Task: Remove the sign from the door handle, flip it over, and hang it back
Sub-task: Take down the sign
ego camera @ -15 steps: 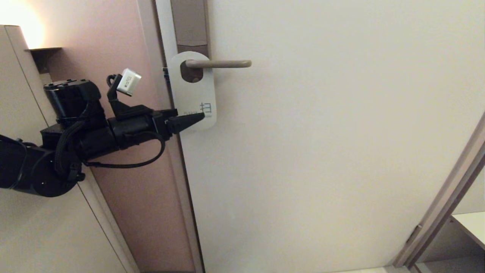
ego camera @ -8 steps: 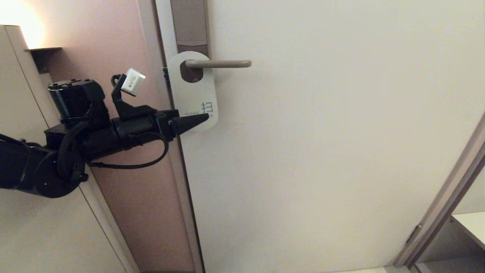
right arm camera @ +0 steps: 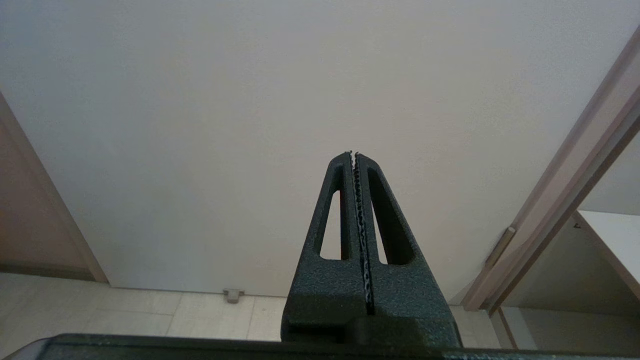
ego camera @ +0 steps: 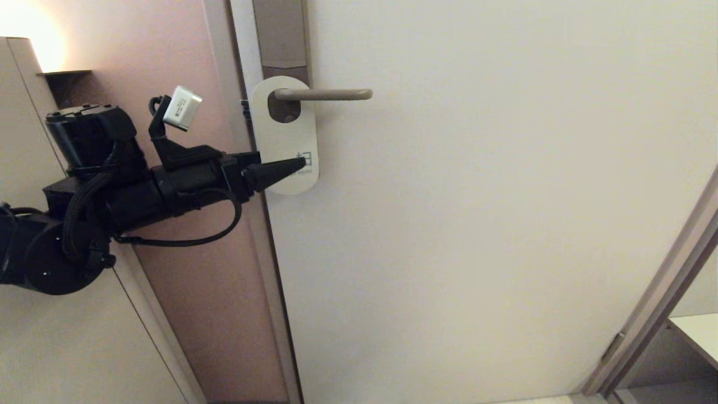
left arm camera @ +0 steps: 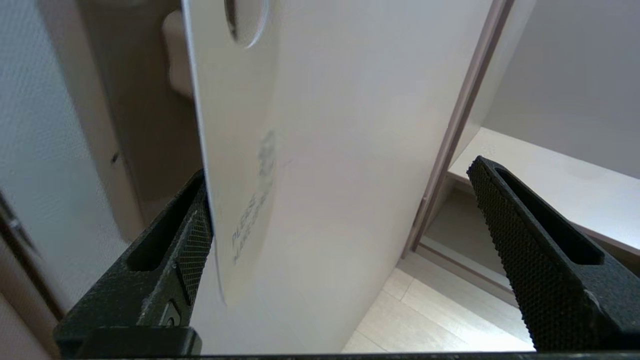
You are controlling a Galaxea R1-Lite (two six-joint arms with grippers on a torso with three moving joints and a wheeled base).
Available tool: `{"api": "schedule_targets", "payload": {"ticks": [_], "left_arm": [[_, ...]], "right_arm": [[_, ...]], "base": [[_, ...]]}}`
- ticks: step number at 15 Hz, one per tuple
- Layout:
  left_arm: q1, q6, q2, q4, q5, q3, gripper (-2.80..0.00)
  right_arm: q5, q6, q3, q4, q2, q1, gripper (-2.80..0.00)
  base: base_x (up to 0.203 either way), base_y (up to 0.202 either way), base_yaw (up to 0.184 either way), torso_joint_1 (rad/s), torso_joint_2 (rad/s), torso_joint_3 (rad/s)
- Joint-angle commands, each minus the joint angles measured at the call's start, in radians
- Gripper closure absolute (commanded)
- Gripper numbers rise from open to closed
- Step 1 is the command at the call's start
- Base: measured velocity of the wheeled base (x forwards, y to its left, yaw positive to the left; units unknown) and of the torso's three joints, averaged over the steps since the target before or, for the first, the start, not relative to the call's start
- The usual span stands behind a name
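Observation:
The sign (ego camera: 286,140) hangs by its oval hole on the door handle (ego camera: 331,94), white side out with teal print. My left gripper (ego camera: 302,163) reaches in from the left at the sign's lower end. In the left wrist view the left gripper (left arm camera: 340,170) is wide open. The sign (left arm camera: 235,150) stands edge-on between the jaws, right against one finger (left arm camera: 192,240) and far from the other. My right gripper (right arm camera: 354,154) is shut and empty, low in front of the door, and does not show in the head view.
The handle sits on a tall brown-grey plate (ego camera: 280,33) at the door's (ego camera: 477,196) left edge. A pinkish wall panel (ego camera: 185,67) lies behind my left arm. A door frame (ego camera: 656,303) and a white shelf (ego camera: 698,331) are at the lower right.
My left gripper has risen a little along the sign's lower end and the arm has drawn slightly left. The sign has swung slightly and still hangs on the handle.

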Motion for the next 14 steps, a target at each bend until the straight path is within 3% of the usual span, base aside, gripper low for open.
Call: {"api": "schedule_targets", "payload": {"ticks": [1,9,14], "left_arm": [[-0.007,-0.001,-0.017,-0.004,-0.003,0.0,-2.8],[-0.005,0.009,0.036,-0.01,0.004,-0.005,-2.8],[-0.009,0.002,0.071,-0.024,0.004,-0.067,-2.8]], "right_arm": [[0.001,-0.001,0.0,0.0,0.0,0.0,0.0],[0.001,-0.001,0.0,0.0,0.0,0.0,0.0],[0.001,0.0,0.0,0.0,0.001,0.0,0.0]], "base": [[0.0,0.0,0.0,0.0,0.0,0.0],[0.0,0.0,0.0,0.0,0.0,0.0],[0.0,0.0,0.0,0.0,0.0,0.0]]}}
